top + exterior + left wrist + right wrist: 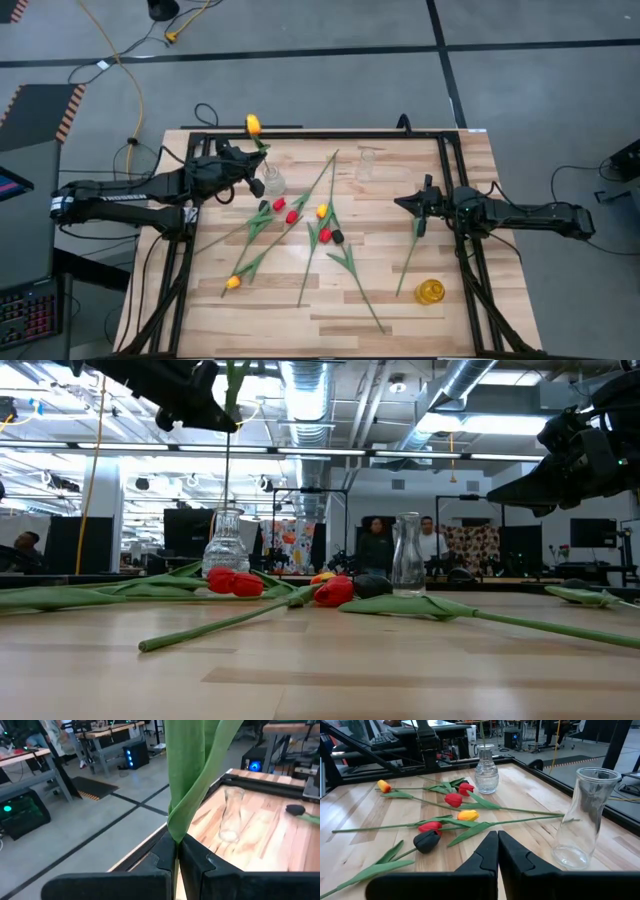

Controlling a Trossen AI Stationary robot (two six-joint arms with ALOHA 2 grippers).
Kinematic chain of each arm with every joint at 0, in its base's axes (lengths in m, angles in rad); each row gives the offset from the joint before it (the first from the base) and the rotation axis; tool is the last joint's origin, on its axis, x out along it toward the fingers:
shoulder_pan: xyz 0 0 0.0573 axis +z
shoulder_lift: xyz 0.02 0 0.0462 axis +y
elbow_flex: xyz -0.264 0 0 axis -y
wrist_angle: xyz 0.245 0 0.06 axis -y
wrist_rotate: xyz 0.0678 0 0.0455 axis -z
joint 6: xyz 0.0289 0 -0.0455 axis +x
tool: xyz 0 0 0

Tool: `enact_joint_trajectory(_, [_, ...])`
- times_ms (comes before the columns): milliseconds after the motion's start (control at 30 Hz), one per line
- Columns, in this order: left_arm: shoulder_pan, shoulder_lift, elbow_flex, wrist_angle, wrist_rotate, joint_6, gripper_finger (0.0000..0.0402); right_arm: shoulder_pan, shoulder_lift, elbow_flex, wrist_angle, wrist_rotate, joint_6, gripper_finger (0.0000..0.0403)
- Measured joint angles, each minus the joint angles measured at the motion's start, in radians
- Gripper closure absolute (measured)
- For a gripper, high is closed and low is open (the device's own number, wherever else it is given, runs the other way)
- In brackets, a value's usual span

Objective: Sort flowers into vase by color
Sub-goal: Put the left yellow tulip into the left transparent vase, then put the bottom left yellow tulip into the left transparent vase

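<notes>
My left gripper [252, 163] is raised over the table's far left, shut on a yellow tulip [253, 125]. Its thin stem [227, 470] drops into the round glass vase [225, 545]. My right gripper [497, 840] hovers shut and empty on the right [402, 203], above a green-stemmed flower [410, 250] lying flat. Several tulips with red [453, 799], yellow [468, 814] and black [426, 840] heads lie flat on the wood mid-table, stems crossing. A taller clear vase [582, 815] stands empty at the far centre. My left gripper pinches the yellow tulip by its stem and a folded green leaf [176, 832] between its two fingers, coming level from the table's left. The tulip stands upright, with its head above the fingers. The stem below hangs straight into the round vase's mouth [227, 512].
A small yellow jar [430, 292] stands near the table's right front. A black frame rail [320, 134] runs along the far edge and down both sides. Bare wood lies toward the near edge. People sit in the room beyond the table.
</notes>
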Motion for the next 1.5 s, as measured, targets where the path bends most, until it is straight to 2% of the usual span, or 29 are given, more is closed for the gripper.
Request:
enact_joint_trajectory(500, [0.0, 0.177, 0.0, -0.004, 0.017, -0.047, 0.0401, 0.0, 0.0, 0.0, 0.0, 0.0, 0.0, 0.0367])
enact_joint_trajectory(767, [0.0, 0.215, 0.0, -0.005, 0.007, -0.072, 0.0395, 0.0, 0.0, 0.0, 0.0, 0.0, 0.0, 0.0367])
enact_joint_trajectory(900, [0.0, 0.21, 0.0, -0.006, 0.007, -0.093, 0.0364, 0.0, 0.0, 0.0, 0.0, 0.0, 0.0, 0.0367])
enact_joint_trajectory(1233, [0.0, 0.207, 0.001, -0.046, 0.011, -0.095, 0.0256, 0.0, 0.0, 0.0, 0.0, 0.0, 0.0, 0.0367])
enact_joint_trajectory(1500, [0.0, 0.207, 0.119, -0.293, 0.022, -0.095, 0.0201, 0.0, 0.0, 0.0, 0.0, 0.0, 0.0, 0.0367])
